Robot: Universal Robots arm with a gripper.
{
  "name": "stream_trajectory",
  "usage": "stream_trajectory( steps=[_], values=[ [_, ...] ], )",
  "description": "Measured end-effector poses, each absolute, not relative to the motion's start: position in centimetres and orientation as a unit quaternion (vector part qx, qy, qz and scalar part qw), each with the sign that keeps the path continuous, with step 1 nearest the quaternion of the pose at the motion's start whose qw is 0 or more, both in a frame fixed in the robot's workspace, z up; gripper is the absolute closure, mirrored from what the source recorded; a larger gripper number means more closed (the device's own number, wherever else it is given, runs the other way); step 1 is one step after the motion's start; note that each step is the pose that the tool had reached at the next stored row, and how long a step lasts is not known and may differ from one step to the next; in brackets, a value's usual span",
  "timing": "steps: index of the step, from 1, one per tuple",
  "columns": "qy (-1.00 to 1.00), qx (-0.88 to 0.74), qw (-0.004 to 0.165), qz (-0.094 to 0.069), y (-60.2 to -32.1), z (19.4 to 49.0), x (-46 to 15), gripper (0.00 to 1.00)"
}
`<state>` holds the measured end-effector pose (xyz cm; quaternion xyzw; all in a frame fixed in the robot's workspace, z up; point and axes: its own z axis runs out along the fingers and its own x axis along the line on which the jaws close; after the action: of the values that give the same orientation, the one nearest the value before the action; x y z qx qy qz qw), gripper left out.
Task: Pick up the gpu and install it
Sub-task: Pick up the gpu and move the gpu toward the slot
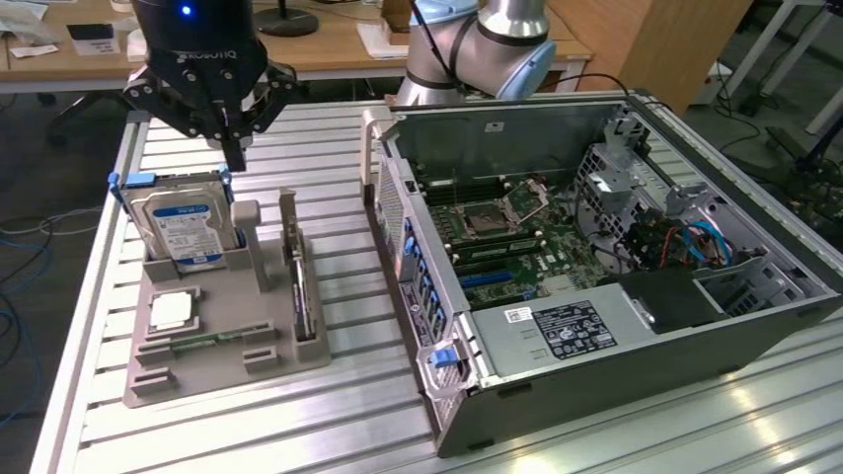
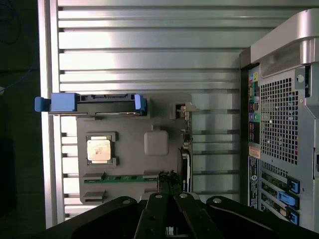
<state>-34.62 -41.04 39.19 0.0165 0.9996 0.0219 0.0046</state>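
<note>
The gpu [image 1: 302, 296] is a thin dark card standing on edge in a slot along the grey holder's side nearest the computer. The wrist view shows the gpu [image 2: 185, 159] edge-on, with a silvery metal end. My gripper [image 1: 235, 156] hangs above the holder's near end, toward the exterior view's left of the gpu. Its black fingers are shut together with nothing between them. In the wrist view the gripper [image 2: 169, 183] points down near the holder's edge, close to the gpu's end.
The grey holder [image 1: 224, 367] also carries a square silver CPU [image 1: 172, 311] and a green memory stick [image 1: 197, 343]. An open computer case [image 1: 737, 326] lies at the exterior view's right, its motherboard [image 1: 514, 242] exposed. The table is slatted aluminium.
</note>
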Motion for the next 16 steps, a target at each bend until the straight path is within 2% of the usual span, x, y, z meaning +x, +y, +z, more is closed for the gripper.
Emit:
stream_trajectory(
  steps=[16],
  values=[
    [1.0,0.017,0.005,0.022,-41.04,39.19,-34.63,0.9]
  ],
)
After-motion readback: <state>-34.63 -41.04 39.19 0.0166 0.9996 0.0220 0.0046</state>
